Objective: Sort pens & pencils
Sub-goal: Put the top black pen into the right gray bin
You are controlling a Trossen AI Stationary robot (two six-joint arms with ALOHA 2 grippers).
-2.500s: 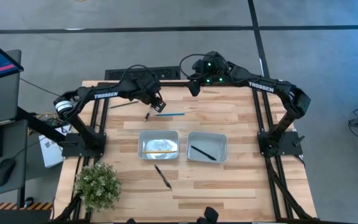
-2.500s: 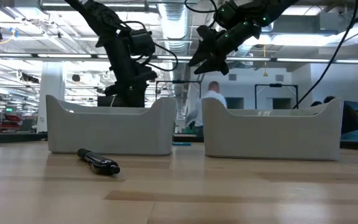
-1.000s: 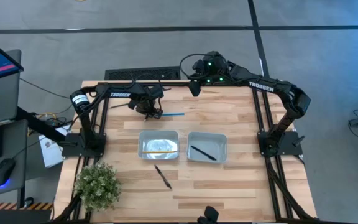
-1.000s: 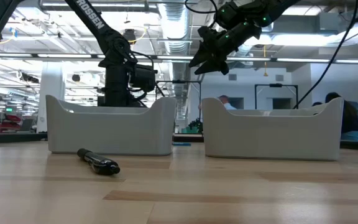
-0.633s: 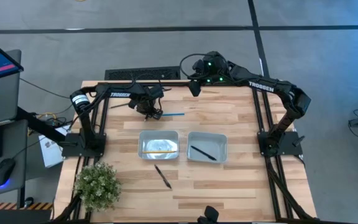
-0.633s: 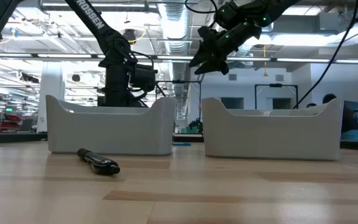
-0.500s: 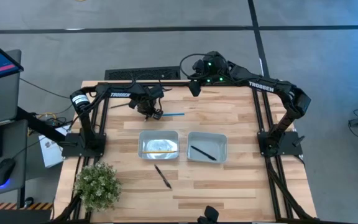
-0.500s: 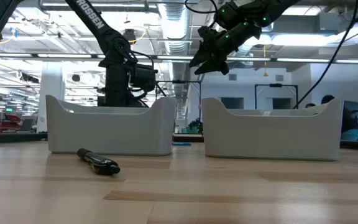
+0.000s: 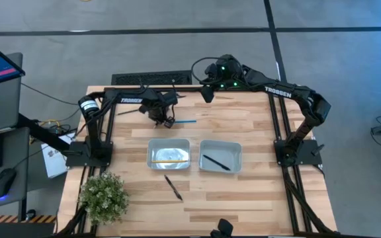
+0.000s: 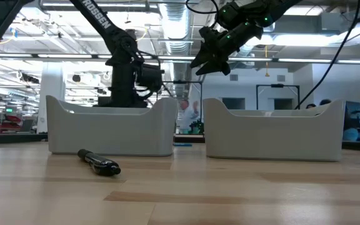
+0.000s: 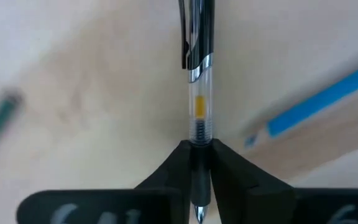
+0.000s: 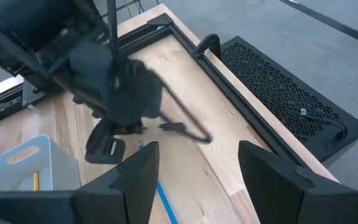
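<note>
My left gripper (image 9: 162,119) is low at the far left of the table, shut on a pen with a clear barrel and a black clip (image 11: 197,68). A light blue pencil (image 9: 184,121) lies just right of it, and a dark greenish pencil (image 9: 127,111) lies to its left. The left tray (image 9: 152,151) holds a yellow pencil (image 9: 169,160). The right tray (image 9: 235,147) holds a black pen (image 9: 215,162). Another black pen (image 9: 173,187) lies on the table near the front. My right gripper (image 9: 207,94) hangs open and empty, high over the far edge. My left gripper pinches the pen's dark grip section (image 11: 197,138), close to its writing tip, between its two fingers (image 11: 166,171). The fingers point down and lie across the pen. The tip sticks out on one side and the clear barrel and clip on the other. Whether the pen is off the table I cannot tell.
A potted plant (image 9: 102,196) stands at the front left corner. The two grey trays stand side by side mid-table (image 10: 111,128) (image 10: 274,128). A person moves in the room behind the table (image 10: 185,115).
My left gripper has shifted slightly toward the table's front edge and come down low by the blue pencil. My right gripper has kept still.
</note>
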